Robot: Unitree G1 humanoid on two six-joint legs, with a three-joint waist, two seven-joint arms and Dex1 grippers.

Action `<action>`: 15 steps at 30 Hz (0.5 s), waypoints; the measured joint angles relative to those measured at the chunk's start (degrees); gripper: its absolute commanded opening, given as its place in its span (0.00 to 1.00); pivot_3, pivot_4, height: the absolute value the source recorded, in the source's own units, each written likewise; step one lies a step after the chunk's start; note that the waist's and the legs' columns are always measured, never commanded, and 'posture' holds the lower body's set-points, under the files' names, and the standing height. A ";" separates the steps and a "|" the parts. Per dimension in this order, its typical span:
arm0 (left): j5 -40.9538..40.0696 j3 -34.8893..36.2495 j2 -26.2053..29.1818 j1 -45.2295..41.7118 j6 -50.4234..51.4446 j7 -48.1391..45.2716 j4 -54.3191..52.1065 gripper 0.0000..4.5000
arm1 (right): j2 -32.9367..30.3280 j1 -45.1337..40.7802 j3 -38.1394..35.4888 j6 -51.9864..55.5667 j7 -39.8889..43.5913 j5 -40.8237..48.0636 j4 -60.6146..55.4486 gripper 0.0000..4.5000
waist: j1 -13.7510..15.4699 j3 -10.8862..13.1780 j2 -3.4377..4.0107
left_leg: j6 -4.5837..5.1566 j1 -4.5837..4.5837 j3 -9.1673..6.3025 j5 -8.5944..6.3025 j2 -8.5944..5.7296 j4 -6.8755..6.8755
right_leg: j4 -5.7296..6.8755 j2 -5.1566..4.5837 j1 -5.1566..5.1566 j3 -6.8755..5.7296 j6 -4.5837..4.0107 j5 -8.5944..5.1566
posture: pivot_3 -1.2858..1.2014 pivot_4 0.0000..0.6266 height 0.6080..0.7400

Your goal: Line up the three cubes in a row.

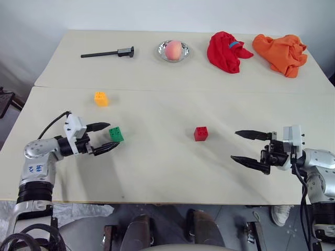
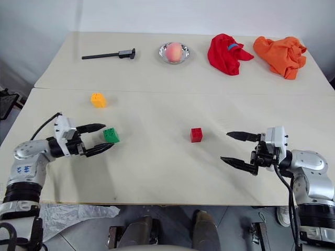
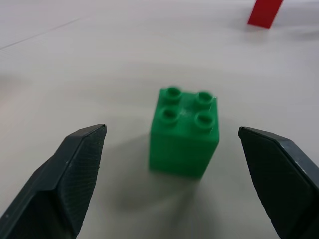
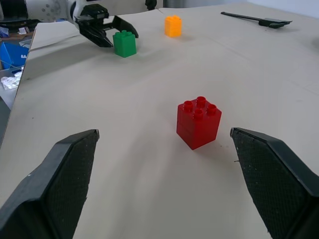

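Left tool spread wide around the green cube without touching, yellow-orange cube just behind it, red cube well right of it mid-desk, right tool wide open beyond, holding nothing.

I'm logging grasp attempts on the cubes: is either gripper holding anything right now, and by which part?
Nothing is held. The left gripper is open around the green cube without touching it; the right gripper is open, well short of the red cube.

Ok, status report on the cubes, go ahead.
Left gripper open, straddling green cube, not gripping. Right gripper open, off red cube. Yellow-orange cube untouched. No row yet; nothing blocking.
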 measured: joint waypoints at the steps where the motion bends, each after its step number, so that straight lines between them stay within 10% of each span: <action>1: 0.56 -0.55 -0.32 -0.72 -0.57 -0.36 1.49 0.73 | 0.00 0.25 -0.13 0.26 -0.09 0.06 -0.26 1.00 | 0.00 0.00 0.00 | 0.00 -0.01 0.00 0.00 0.00 0.00 | 0.00 0.00 0.00 0.00 0.00 0.00 | 0.52 0.24 1.00; 7: 1.74 -2.19 -0.45 -3.92 -2.89 -4.04 5.07 0.33 | -0.16 1.49 -1.39 0.96 -0.19 0.15 -1.13 1.00 | 0.01 0.01 -0.01 | 0.00 -0.01 0.00 0.00 0.00 0.00 | 0.00 0.01 0.00 -0.01 0.00 0.00 | 0.52 0.24 1.00; 15: 2.71 -9.81 -5.64 -17.79 2.75 -12.94 2.16 0.33 | -0.85 6.59 -5.49 2.53 -1.44 1.63 -3.87 1.00 | 1.89 0.03 -0.06 | 0.07 -0.27 -0.16 -0.04 -0.01 0.52 | 0.02 0.00 0.11 -0.18 0.04 0.02 | 0.52 0.24 1.00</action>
